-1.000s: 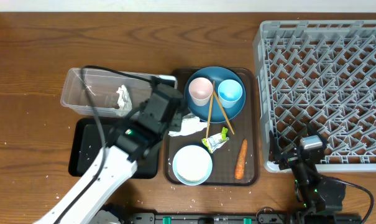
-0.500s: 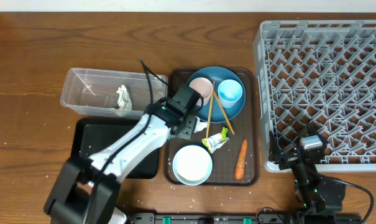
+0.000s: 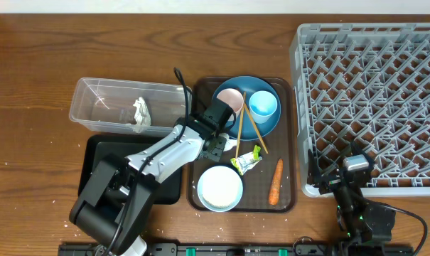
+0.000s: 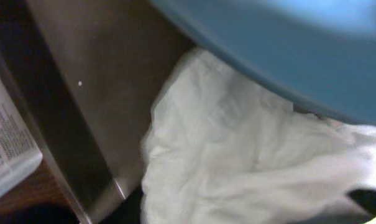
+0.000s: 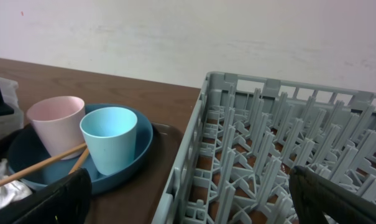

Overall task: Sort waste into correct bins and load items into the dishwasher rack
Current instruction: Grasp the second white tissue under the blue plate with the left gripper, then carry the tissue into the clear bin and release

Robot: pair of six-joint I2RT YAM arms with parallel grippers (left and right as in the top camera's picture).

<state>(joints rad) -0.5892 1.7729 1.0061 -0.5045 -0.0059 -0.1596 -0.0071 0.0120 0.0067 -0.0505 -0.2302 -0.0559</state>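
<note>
We see a brown wooden counter with the grain running left to right. Four things rest directly on it. A clear tub sits toward the back left, and a black tray lies just in front of it, their long edges close together. A brown serving tray lies just to the right of both. Further right, close beside that tray, the dishwasher rack fills the counter out to the edge of the overhead view.

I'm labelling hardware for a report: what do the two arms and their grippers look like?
Left arm: white links, black joints, looping black cable, black gripper. Right arm: black, with a grey block on top and blunt black fingers.
</note>
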